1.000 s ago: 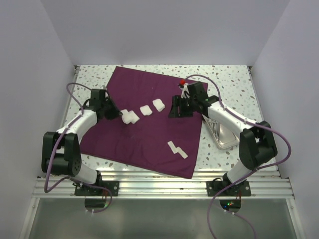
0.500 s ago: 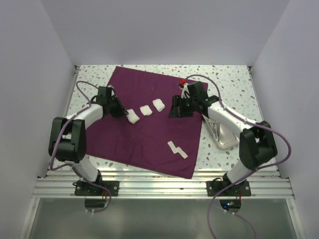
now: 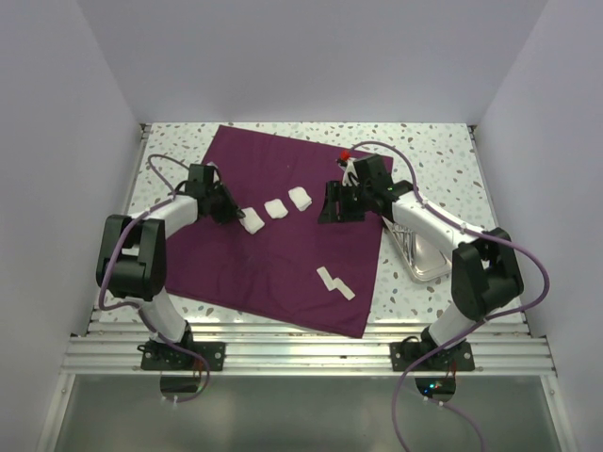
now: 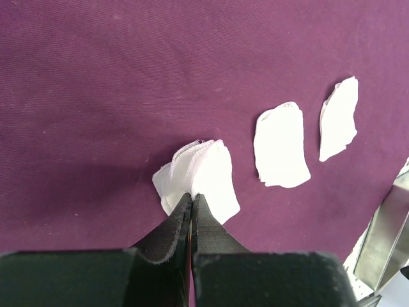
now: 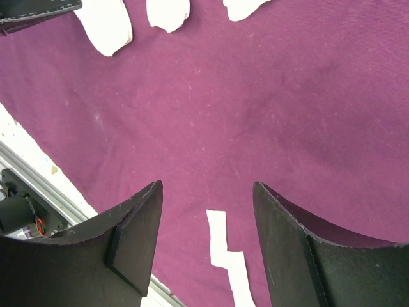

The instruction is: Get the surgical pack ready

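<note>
**Two robot arms over an open purple cloth with gauze laid on it**

Seen from above, a speckled desk (image 3: 443,151) carries a large purple cloth (image 3: 273,268), spread flat and unfolded, with one corner pointing to the far side. On the left, the left tool (image 3: 231,216) reaches low over the cloth's left part. Its wrist camera shows both fingers (image 4: 169,233) clenched together, the tips touching the near edge of the first gauze square (image 4: 208,169). Whether a layer is pinched between them cannot be told. To the right lie the second gauze square (image 3: 276,208) and the third gauze square (image 3: 300,199), each apart from its neighbour, in a row slanting toward the far side. Nearer the front edge, right of centre, narrow gauze strips (image 3: 334,282) lie on the cloth in a stepped shape. Further right, the right tool (image 3: 332,207) hangs over the cloth's right part, released, its fingers (image 5: 137,236) wide apart with nothing between them. At the far right, a silver metal tray (image 3: 429,268) sits on the desk just beside the cloth's edge, partly hidden under the right arm (image 3: 433,221)
</note>
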